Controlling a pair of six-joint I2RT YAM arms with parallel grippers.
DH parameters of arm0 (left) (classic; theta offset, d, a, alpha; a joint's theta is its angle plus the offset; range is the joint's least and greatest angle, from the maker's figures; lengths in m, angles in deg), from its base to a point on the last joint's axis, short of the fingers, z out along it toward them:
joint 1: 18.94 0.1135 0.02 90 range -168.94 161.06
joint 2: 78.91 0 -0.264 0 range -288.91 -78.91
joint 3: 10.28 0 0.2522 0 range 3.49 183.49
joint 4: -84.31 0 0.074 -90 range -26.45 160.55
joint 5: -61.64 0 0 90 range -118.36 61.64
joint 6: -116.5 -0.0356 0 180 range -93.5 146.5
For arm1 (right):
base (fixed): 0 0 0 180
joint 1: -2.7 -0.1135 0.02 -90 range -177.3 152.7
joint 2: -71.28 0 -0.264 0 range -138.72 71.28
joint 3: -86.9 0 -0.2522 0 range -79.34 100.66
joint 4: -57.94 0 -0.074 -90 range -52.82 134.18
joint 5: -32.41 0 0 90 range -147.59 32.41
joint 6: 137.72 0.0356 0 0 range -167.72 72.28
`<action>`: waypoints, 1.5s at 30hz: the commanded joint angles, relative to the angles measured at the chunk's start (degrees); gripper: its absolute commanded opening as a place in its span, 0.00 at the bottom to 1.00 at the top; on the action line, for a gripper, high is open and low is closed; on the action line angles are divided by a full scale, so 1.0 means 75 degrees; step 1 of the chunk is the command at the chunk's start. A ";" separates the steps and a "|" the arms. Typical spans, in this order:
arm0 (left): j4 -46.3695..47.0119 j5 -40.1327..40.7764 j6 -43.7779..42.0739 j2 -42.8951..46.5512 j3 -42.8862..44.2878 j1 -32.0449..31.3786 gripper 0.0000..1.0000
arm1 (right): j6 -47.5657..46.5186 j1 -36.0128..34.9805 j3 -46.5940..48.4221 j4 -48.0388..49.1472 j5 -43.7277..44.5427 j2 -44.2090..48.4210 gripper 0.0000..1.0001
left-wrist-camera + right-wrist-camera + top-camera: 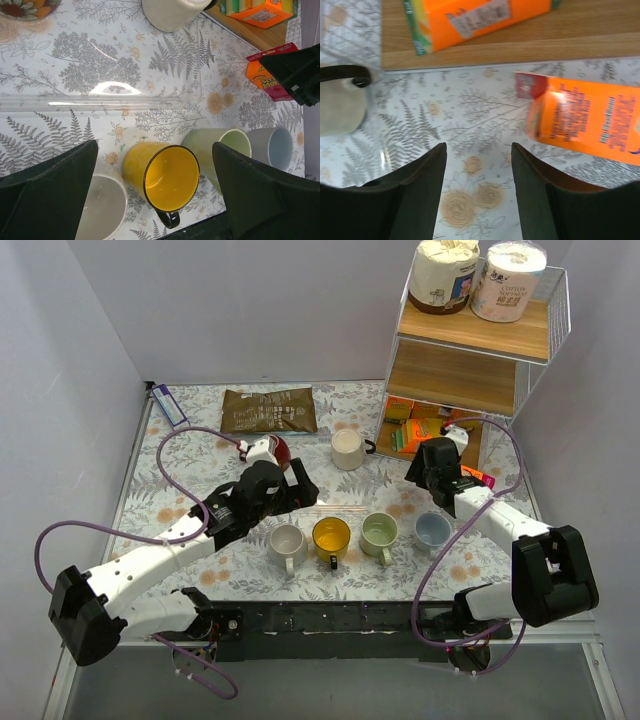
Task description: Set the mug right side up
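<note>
A cream mug (347,450) with a dark handle stands bottom-up at the middle back of the table. It also shows in the left wrist view (170,12) and at the left edge of the right wrist view (340,105). My left gripper (300,487) is open and empty, hovering left and nearer than that mug, over the yellow mug (162,172). My right gripper (432,462) is open and empty, above bare tablecloth (479,150) to the right of the cream mug.
Upright white (287,543), yellow (331,536), green (379,531) and blue (432,529) mugs stand in a near row. The near edge of a clear plastic sheet or tray lies behind them. A red flowered bowl (277,451), brown pouch (268,410), orange packet (585,125) and wooden shelf (470,360) surround.
</note>
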 commanded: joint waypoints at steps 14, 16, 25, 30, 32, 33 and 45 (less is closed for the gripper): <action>0.1763 -0.0897 -0.0800 -0.4385 0.3330 0.0659 0.98 | 0.0907 0.1803 -0.0867 -0.0649 0.1225 0.1591 0.60; 0.1763 -0.1014 -0.0847 -0.5004 0.3717 0.0718 0.98 | 0.1013 0.1955 -0.0914 -0.0813 0.1251 0.1756 0.60; 0.1774 -0.1435 -0.1351 -0.6379 0.5207 0.0777 0.98 | 0.0182 0.2049 -0.0774 -0.0299 -0.1524 0.2507 0.59; 0.2302 -0.1379 -0.1842 -0.6624 0.5207 0.0789 0.98 | 0.0076 0.2049 -0.0692 -0.0204 -0.3130 0.2531 0.60; 0.2140 -0.0774 -0.2390 -0.6718 0.5382 0.0777 0.98 | 0.0041 0.2038 -0.0668 -0.0274 -0.3307 0.2577 0.59; 0.2092 -0.0502 -0.2603 -0.6777 0.5429 0.0789 0.98 | 0.0018 0.2038 -0.0668 -0.0310 -0.3331 0.2601 0.59; 0.2173 -0.1083 -0.4630 -0.7457 0.5617 0.0836 0.98 | -0.0041 0.2049 -0.0774 -0.0416 -0.3589 0.2624 0.59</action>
